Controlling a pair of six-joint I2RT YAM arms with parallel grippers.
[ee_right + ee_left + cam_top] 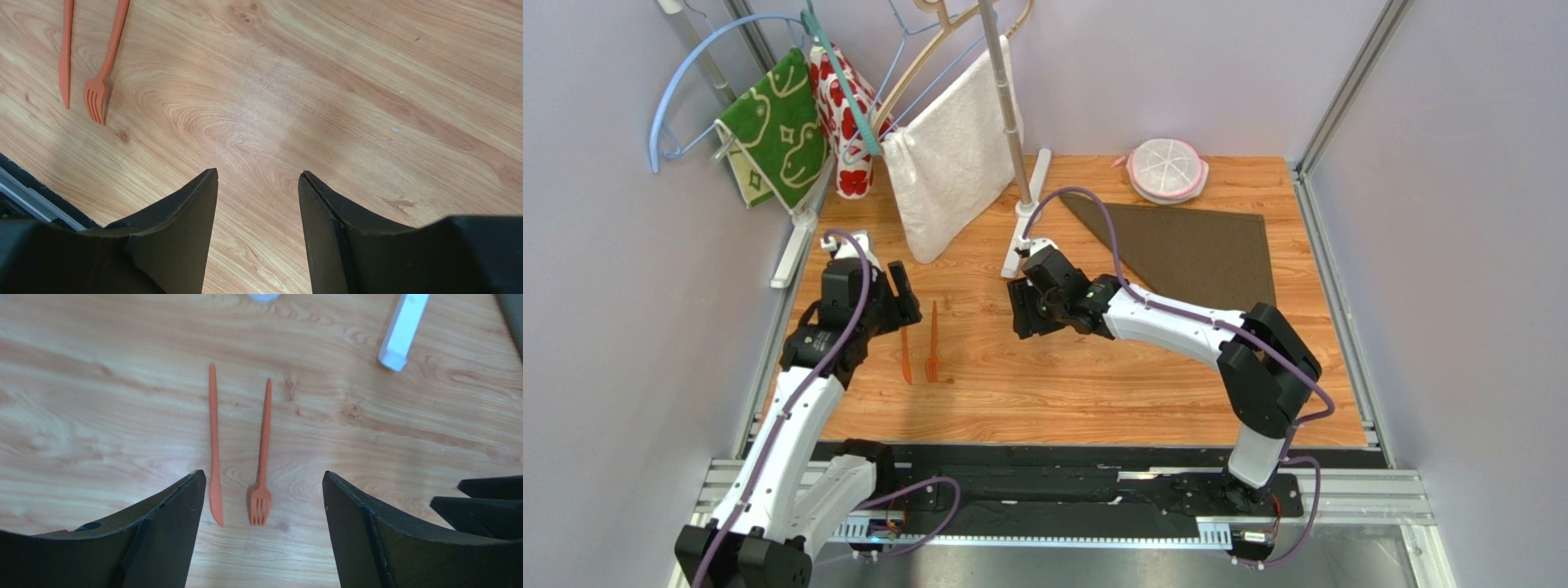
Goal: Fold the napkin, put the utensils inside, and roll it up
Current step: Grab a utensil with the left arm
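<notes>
Utensils point(264, 447) lie under your left gripper point(263, 478)
Its jaws stand wide and empty; the right gripper point(258, 177) jaws are empty too, but only half open. The plastic is thin, stiff and slippery: pinch mid-handle. The soft napkin point(1192, 251), upper right in the top view, is limp; take a corner

I see a tabletop point(1112, 368) of pale wood grain with a soft sheen. The knife point(213, 441) and fork point(264, 447) look like smooth orange plastic. The napkin point(1198, 251) is matt dark brown cloth. My left end effector point(263, 474) has matt black, faintly grainy fingers point(368, 539).
</notes>
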